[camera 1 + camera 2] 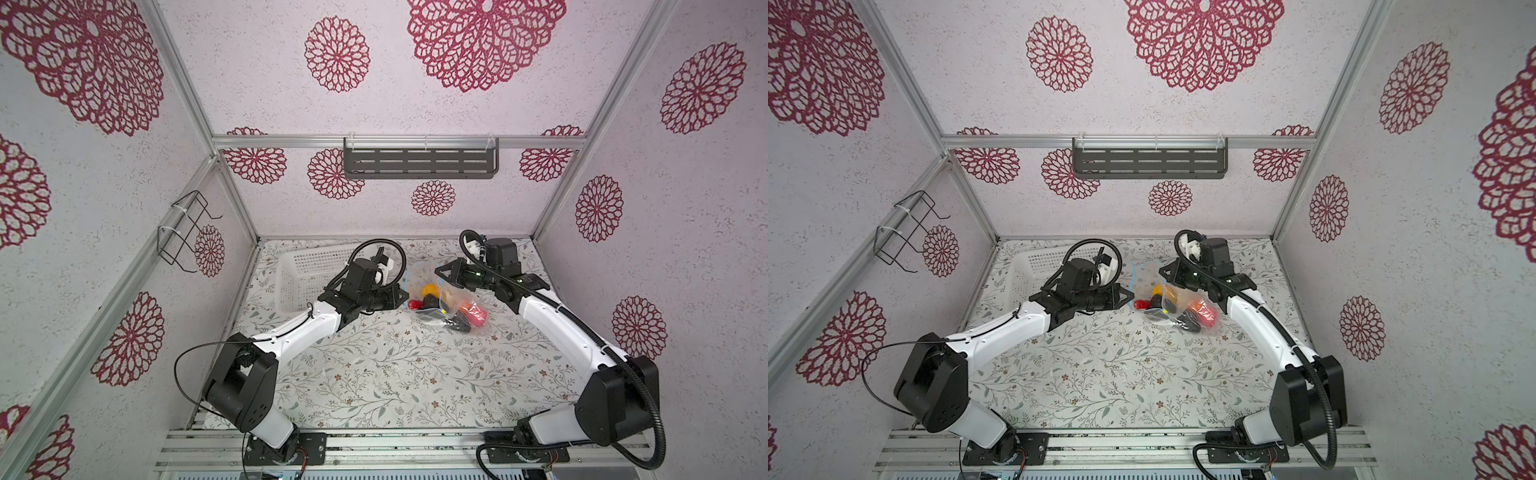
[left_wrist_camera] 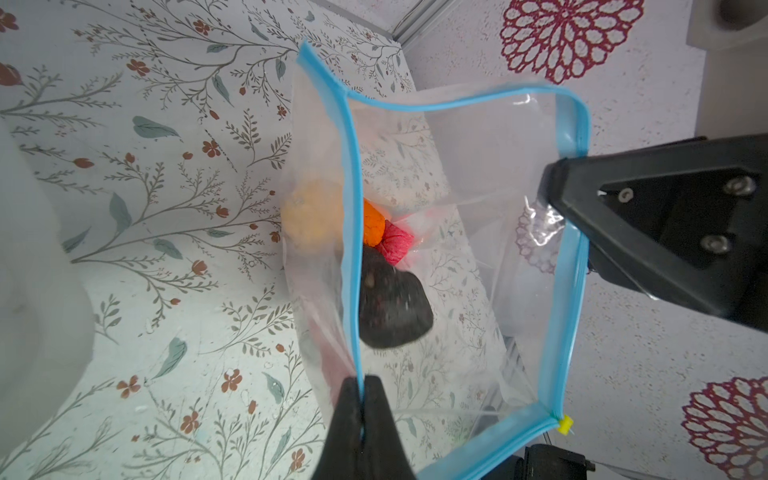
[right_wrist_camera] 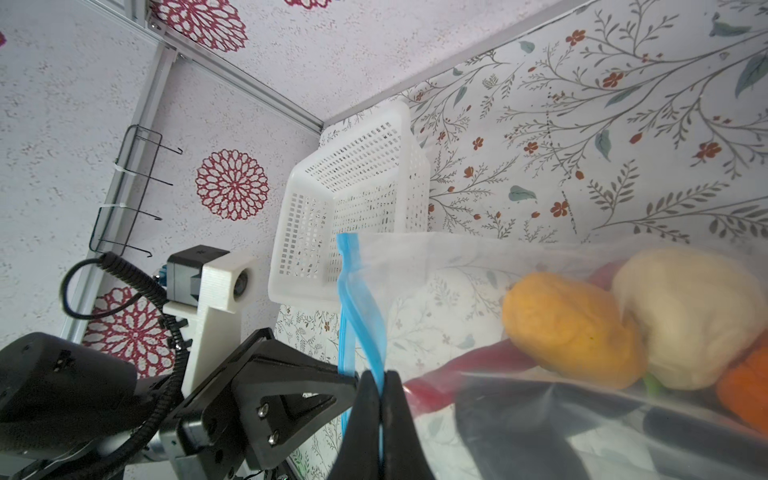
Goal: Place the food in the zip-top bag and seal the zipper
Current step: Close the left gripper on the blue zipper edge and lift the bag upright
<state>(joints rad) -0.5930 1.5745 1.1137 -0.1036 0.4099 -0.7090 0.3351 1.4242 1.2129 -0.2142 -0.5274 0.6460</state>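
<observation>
The left gripper (image 2: 364, 384) was clamped on one lip of the zipper (image 2: 351, 208) and the right gripper (image 3: 381, 378) was pinched on the opposite lip, with the mouth of the zip-top bag (image 2: 478, 166) standing open between them. Past the left gripper's tips, inside the bag, lay a black lump (image 2: 390, 307), an orange piece (image 2: 372, 226) and a pink-red ball (image 2: 397, 245). Near the right gripper's tips a yellow-orange potato shape (image 3: 569, 328) touched a cream ball (image 3: 690, 316), and the yellow slider tab (image 2: 565, 424) sat at the mouth's corner between the two grips.
</observation>
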